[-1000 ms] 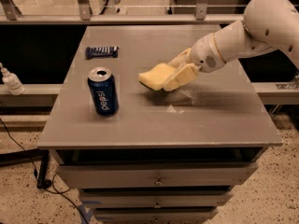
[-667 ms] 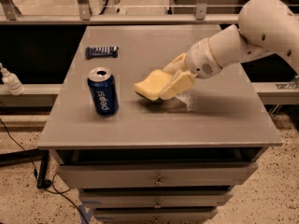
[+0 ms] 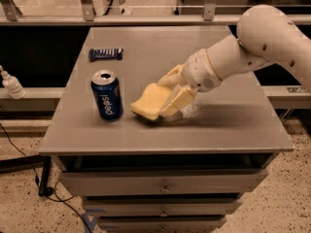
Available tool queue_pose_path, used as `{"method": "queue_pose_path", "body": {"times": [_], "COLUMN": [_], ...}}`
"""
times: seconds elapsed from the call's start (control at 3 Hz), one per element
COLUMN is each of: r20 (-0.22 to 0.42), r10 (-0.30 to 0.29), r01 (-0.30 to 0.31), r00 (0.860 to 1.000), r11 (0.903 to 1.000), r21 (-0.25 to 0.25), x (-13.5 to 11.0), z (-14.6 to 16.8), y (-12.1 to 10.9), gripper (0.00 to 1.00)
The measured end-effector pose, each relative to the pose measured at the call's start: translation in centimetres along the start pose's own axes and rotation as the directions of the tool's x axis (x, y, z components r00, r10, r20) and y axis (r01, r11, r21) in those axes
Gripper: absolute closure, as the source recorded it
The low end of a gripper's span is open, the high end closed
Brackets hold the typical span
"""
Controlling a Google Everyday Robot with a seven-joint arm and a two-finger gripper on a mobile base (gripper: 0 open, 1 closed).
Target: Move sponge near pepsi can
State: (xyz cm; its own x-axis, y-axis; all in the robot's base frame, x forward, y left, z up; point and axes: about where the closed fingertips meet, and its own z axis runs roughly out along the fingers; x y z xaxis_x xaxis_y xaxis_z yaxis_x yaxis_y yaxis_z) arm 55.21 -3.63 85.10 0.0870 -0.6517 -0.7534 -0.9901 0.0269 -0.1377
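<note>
Gripper (image 3: 164, 101) holds the sponge (image 3: 147, 103) near the can (image 3: 107, 101).
Since the earlier frame, the sponge has moved down toward the table (image 3: 146, 47) and closer to the can.

A robot lab: grey drawer bench (image 3: 160, 47), speckled floor (image 3: 24, 200), claw (image 3: 163, 101) gripping sponge (image 3: 146, 104) over that bench

A dark snack wrapper (image 3: 106, 54) lies on the table (image 3: 233, 127).

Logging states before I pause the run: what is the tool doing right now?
Tool: starting to open around the pale yellow soft sponge, low above the grey table, beside the dark blue pepsi can.
</note>
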Motion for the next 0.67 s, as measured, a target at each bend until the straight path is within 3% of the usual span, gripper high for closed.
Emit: {"method": "queue_pose_path", "body": {"times": [0.67], "r20": [0.037], "r10": [-0.081], "r01": [0.084], "r00": [0.996], "r11": [0.9921], "r21": [-0.094], "x": [-1.7], "z": [1.7], "y": [3.0], "gripper": [0.35]}}
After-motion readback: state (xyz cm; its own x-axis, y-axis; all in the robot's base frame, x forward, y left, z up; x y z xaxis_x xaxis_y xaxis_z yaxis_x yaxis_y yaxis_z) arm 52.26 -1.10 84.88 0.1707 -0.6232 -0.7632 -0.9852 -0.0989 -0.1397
